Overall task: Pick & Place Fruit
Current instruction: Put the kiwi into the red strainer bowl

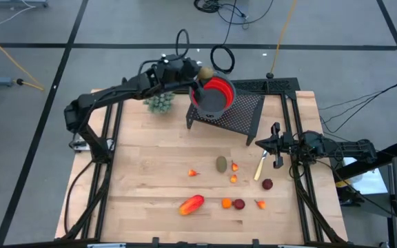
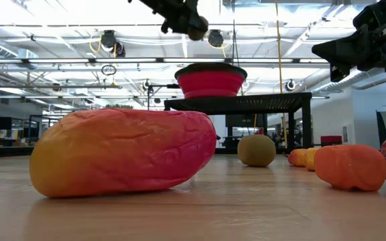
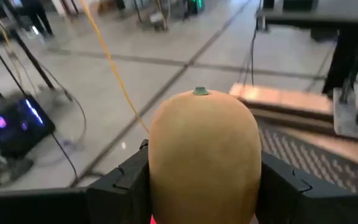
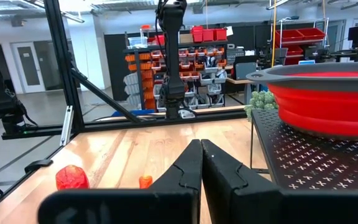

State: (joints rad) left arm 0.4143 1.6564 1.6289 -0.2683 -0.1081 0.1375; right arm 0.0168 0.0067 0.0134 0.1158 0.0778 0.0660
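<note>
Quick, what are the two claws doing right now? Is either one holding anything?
Left gripper: closed on an olive-brown fruit, held above the red bowl.
Right gripper: closed, holding nothing, waiting at the table's right side.

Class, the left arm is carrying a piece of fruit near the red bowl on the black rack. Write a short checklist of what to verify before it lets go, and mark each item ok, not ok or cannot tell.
1. Left gripper holds the olive-brown fruit between both fingers: ok.
2. Fruit is directly over the red bowl: not ok; in the high view it sits beside the rim, toward the back left.
3. Bowl rests level on the black rack: ok.
4. Bowl has room inside: cannot tell; its inside is partly hidden.
5. Right gripper is clear of the bowl, at the table's right side, fingers shut: ok.
6. Remaining fruit, such as the long red-orange piece, lies apart from the drop spot: ok.
</note>
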